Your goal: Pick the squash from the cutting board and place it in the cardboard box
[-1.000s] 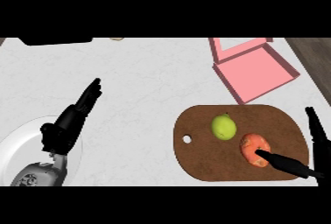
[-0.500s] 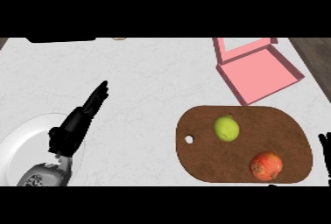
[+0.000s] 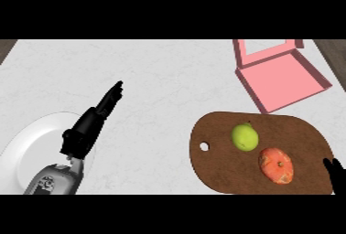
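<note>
On the cutting board [image 3: 223,171] at the tabletop's right near edge, squash [image 3: 276,165] sits ungrasped. Box [image 3: 282,78] waits. Left hand [image 3: 91,124] fingers straight; right hand [image 3: 335,176] unclear.

An orange squash [image 3: 276,165] lies on the brown cutting board [image 3: 216,169], with a green fruit [image 3: 245,136] at its ten o'clock. The pink box [image 3: 282,82] (open) sits at the board's one o'clock. The left hand [image 3: 91,123], fingers straight, rests beside a white plate [image 3: 30,146]; the right hand [image 3: 335,176] barely shows at four o'clock.
</note>
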Controlling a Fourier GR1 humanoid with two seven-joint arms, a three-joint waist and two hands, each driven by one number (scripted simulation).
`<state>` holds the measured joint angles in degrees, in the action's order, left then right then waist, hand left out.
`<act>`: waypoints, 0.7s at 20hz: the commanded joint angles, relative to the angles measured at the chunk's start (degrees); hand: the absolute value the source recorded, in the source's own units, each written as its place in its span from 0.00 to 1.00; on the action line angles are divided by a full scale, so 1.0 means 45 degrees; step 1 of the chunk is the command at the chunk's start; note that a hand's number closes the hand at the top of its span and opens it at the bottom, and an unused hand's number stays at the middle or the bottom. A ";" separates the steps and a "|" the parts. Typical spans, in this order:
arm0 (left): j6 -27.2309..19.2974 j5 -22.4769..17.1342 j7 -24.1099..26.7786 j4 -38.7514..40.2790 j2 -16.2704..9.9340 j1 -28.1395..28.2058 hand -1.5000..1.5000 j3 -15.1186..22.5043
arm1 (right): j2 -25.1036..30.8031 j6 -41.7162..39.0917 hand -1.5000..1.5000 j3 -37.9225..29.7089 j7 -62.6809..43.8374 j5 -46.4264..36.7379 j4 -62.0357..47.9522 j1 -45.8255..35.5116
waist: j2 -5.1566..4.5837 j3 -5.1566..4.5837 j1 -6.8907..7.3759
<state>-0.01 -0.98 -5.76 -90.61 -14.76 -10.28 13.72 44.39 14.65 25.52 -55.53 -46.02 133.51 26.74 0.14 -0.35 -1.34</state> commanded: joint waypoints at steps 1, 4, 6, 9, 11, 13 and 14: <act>0.0493 -0.0294 -0.0017 0.0419 -0.0066 -0.0441 0.50 -0.0377 | -0.0831 -0.2084 0.00 0.0780 -0.2992 -0.0819 0.2331 -0.0863 | -0.0047 0.0044 0.0275; 0.0211 0.0158 0.0134 0.0080 0.0288 0.0039 0.50 -0.0043 | -0.1883 -0.2616 0.00 0.0725 -0.3456 -0.0468 0.1264 -0.2523 | -0.0035 0.0062 0.0364; 0.0315 0.0216 0.0087 0.0307 0.0681 -0.0159 0.50 0.0131 | -0.2574 -0.2914 0.00 0.1172 -0.3516 -0.0965 0.0793 -0.3113 | -0.0031 0.0065 0.0320; 0.0437 0.0245 -0.0012 0.1103 0.0600 -0.1176 0.50 -0.0390 | -0.2988 -0.3784 0.00 0.1242 -0.4341 -0.0891 0.0858 -0.3540 | -0.0033 0.0062 0.0248; 0.0210 0.0653 0.0383 0.1011 0.0897 -0.0453 0.50 -0.0127 | -0.3474 -0.3574 0.00 0.0812 -0.3633 -0.0742 -0.0323 -0.3922 | -0.0034 0.0069 0.0295; 0.0479 0.0482 0.0117 0.0577 0.0693 -0.0351 0.50 -0.0216 | -0.3920 -0.3892 0.00 0.1089 -0.3961 -0.0817 -0.0669 -0.4010 | -0.0024 0.0068 0.0338; 0.0635 0.0414 0.0161 0.1165 0.0598 -0.1044 0.50 -0.0539 | -0.3824 -0.3720 0.00 0.0315 -0.3197 -0.0219 -0.1715 -0.4204 | -0.0052 0.0072 0.0320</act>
<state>2.01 0.71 -4.80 -86.32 -11.98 -13.47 12.34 30.25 1.70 28.00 -64.06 -47.44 129.63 10.63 -0.04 -0.07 0.00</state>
